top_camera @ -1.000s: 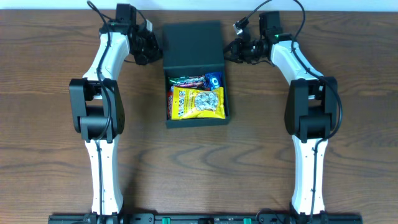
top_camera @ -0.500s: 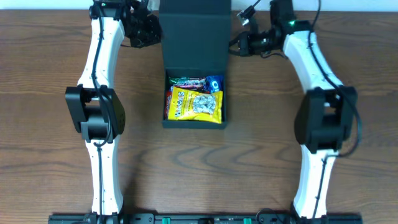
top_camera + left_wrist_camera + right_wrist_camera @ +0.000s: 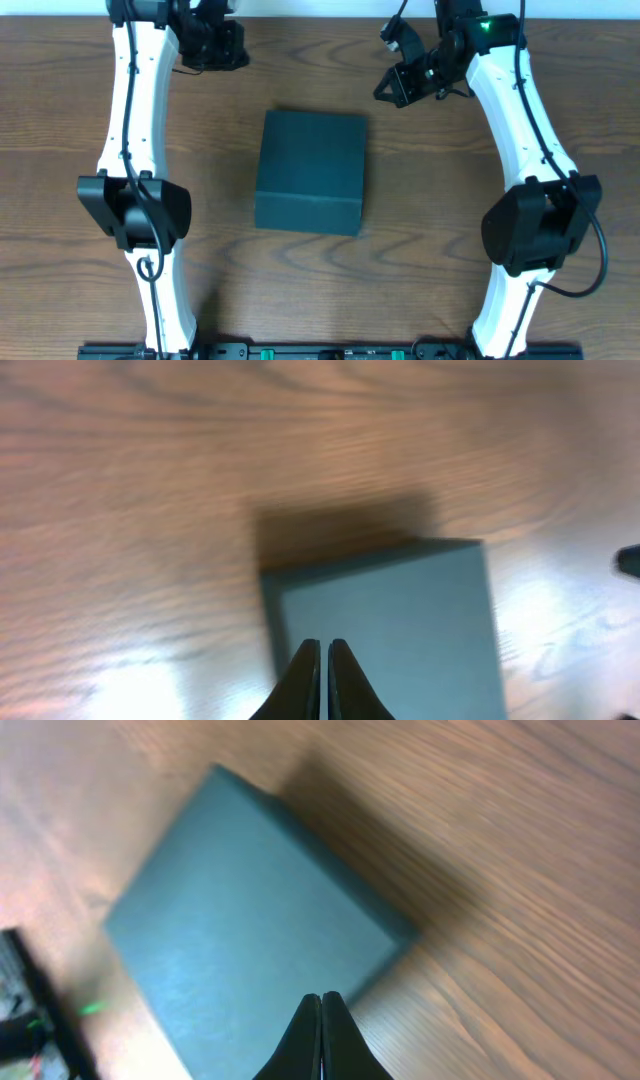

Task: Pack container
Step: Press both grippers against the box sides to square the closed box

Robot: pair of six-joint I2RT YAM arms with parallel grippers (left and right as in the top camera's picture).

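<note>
Fingers, left (image 3: 316, 660): pressed shut tip to tip, with nothing held between them; no part of the box is touched.
Fingers, right (image 3: 313, 1020): likewise clenched on nothing and held clear above the bench (image 3: 420, 250).
Container (image 3: 305, 212): set flat on the bench between the two sets of fingers and nearer the arm bases than either; it is seen ahead of and below the left fingers, and directly beneath the tips of the right fingers in that wrist view, though apart from them.
Lid (image 3: 312, 155): folded down over the box, so that only a plain dark top is shown; whatever is inside is hidden.
Clearance: both sets of fingers are kept well apart from the container, one off each far corner.
Step in hand: closing is judged to be done, and the packing is taken to be at or near its end, since no loose packets are seen on the bench.
Seating of lid: whether the flap is fully tucked cannot be told from these views.
Next move: little more than a retreat of both arms is thought to be called for; if the flap is found to sit proud, a light press from closed fingers on the top, near the front edge, would be needed.
Risk: a sideways nudge could slide the light box across the bench.
</note>
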